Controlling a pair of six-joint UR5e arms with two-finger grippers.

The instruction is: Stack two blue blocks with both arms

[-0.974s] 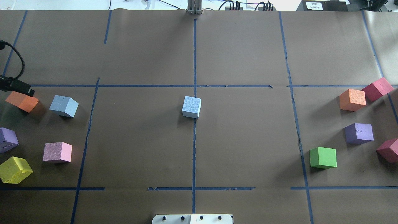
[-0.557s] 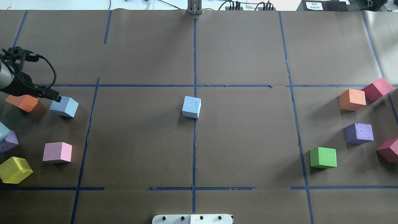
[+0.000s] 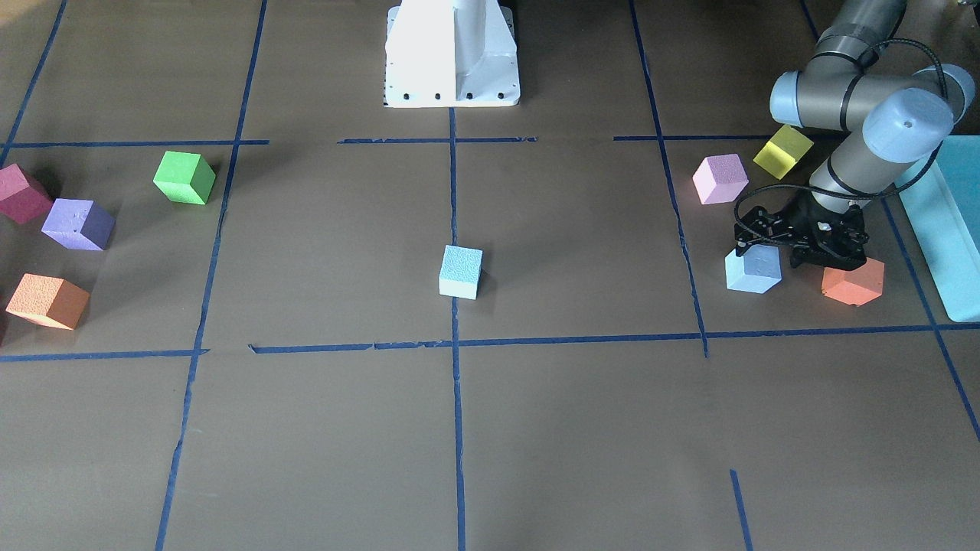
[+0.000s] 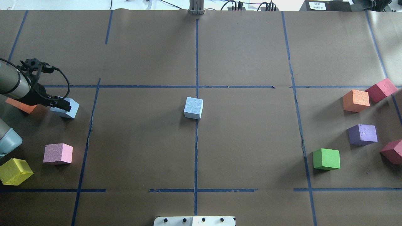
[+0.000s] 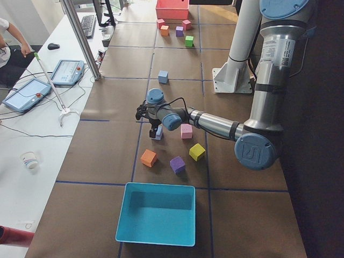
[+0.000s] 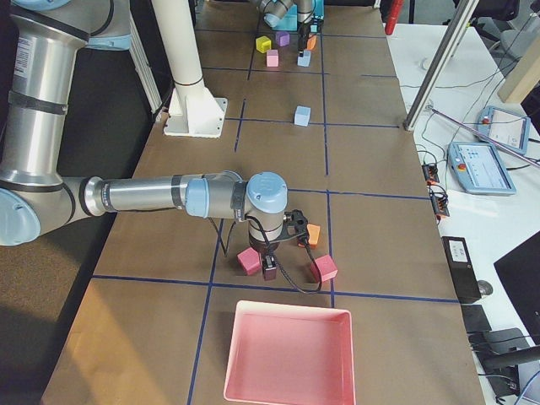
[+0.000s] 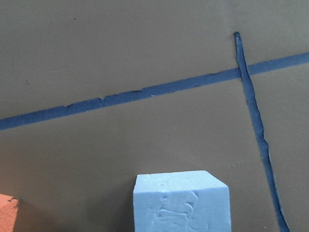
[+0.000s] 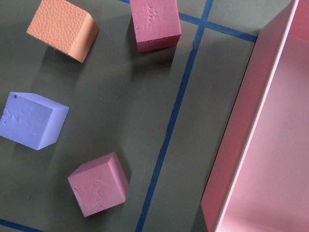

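1. Nearest my base stands the white pedestal [image 3: 452,53], on a table [image 4: 251,141] covered in brown paper and divided into squares by blue tape [image 4: 195,150].
2. Near cubes: yellow cube [image 4: 14,171] and pink cube [image 4: 58,153] on my left, green cube [image 4: 326,159] on my right.
3. My left gripper [image 4: 63,104] hangs over the left blue block [image 3: 754,272], on the side toward the orange cube [image 3: 852,282]. Its fingers are spread wide open. The left wrist view shows the block low and central, with no finger in sight.
4. The left blue block is a cube, so it has no long axis. It sits flat on the paper, turned so that 1 flat side roughly faces the operators' side, just beside the orange cube and not touching it.
5. The centre blue block [image 4: 193,107] sits flat on the middle tape line, its sides almost square to the grid. It is well apart from the left blue block, so the 2 are not stacked.
6. My right gripper [image 6: 270,270] is high over the dark pink cubes [image 6: 324,268] at my right end. Its fingers are spread wide open.
7. At the table's ends are a teal box [image 5: 156,214] on my left and a pink box [image 6: 287,354] on my right.
8. Farthest, beyond the table, is a white bench [image 5: 32,134] with 2 tablets [image 5: 67,72] and a keyboard [image 5: 87,24].
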